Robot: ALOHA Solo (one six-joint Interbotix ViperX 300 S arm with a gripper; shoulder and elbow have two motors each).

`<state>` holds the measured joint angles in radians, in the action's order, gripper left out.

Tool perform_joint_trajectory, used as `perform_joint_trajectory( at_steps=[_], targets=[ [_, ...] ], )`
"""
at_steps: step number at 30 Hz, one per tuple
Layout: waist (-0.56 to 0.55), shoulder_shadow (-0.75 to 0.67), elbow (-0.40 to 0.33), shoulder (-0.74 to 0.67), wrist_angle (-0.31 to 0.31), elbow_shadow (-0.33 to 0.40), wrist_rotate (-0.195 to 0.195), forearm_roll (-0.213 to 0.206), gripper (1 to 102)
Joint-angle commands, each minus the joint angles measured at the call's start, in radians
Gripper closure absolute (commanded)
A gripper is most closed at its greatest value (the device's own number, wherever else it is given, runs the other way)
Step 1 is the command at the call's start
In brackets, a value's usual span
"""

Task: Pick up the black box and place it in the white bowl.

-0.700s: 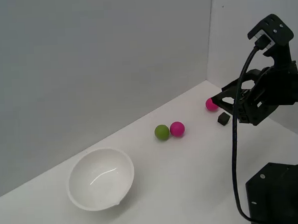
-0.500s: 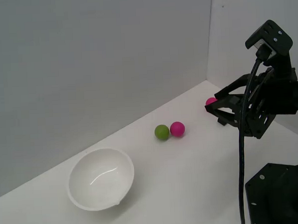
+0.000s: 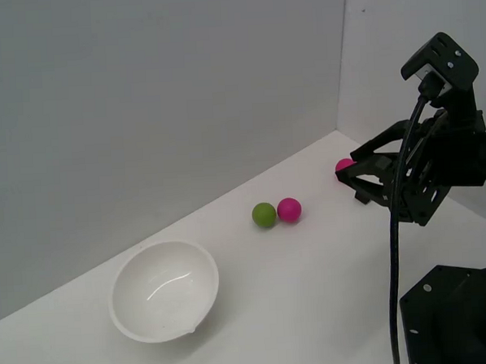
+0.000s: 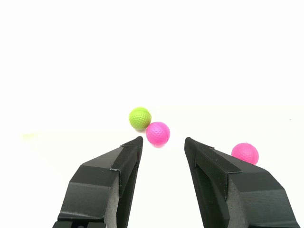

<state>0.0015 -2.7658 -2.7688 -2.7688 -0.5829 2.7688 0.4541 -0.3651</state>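
A green ball (image 3: 263,214) and a pink ball (image 3: 289,209) lie together on the white worktop (image 3: 298,293), touching or very nearly so, not far from the worktop's back edge where it meets the grey wall (image 3: 157,105). In the wrist view both show dimpled surfaces like golf balls, the pink one overlapping the green one. A second pink ball (image 3: 342,165) sits apart from the pair, nearer the back corner of the worktop where the grey wall meets a paler side wall (image 3: 398,27); it is partly hidden in the exterior view and shows more fully in the wrist view (image 4: 245,153).
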Motion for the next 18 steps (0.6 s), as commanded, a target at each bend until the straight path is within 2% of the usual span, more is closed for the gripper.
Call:
perform_joint_trajectory(
  at_steps=[1, 6, 9, 18],
  targets=[
    [0.015, 0.005, 0.012, 0.008, -0.008, -0.014, 0.011, -0.018, 54],
    [0.015, 0.02, 0.028, 0.023, -0.014, -0.032, 0.011, -0.018, 54],
    [0.015, 0.046, 0.066, 0.051, -0.057, -0.069, 0.011, -0.018, 54],
    [0.051, 0.13, 0.101, 0.133, -0.069, -0.106, 0.006, -0.017, 54]
  ],
)
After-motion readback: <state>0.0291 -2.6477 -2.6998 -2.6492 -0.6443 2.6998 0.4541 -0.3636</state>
